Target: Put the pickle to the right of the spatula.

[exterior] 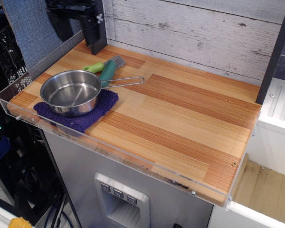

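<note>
The pickle (pixel 108 72) is a dark teal-green oblong lying on the wooden counter just behind the pan. It rests against the right side of the spatula's lime-green handle. The spatula (pixel 102 65) lies slanted, with its grey slotted head pointing toward the back wall. My gripper (pixel 78 33) is raised at the top left, above and behind both toys. Its black fingers (pixel 97 38) are spread apart and hold nothing. Its upper part is cut off by the frame's top edge.
A steel pan (pixel 70 92) with a wire handle (pixel 126 82) sits on a purple cloth (pixel 92 114) at the front left. A clear acrylic rim (pixel 133 164) runs along the counter's front and left edges. A plank wall (pixel 190 33) stands behind.
</note>
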Action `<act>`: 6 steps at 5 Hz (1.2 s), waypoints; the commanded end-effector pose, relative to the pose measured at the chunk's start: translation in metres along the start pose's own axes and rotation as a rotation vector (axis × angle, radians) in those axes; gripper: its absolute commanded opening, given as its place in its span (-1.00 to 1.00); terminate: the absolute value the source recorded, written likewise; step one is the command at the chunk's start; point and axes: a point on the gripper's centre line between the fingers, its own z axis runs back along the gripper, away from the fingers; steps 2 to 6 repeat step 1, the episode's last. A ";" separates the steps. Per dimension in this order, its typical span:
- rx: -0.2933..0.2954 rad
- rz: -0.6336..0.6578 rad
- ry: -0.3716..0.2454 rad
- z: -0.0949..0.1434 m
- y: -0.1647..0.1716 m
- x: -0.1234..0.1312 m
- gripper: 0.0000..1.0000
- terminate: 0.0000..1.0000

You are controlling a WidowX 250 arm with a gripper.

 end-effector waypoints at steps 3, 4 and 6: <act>0.036 -0.006 -0.061 0.026 0.004 -0.003 1.00 1.00; 0.036 -0.006 -0.061 0.026 0.004 -0.003 1.00 1.00; 0.036 -0.006 -0.061 0.026 0.004 -0.003 1.00 1.00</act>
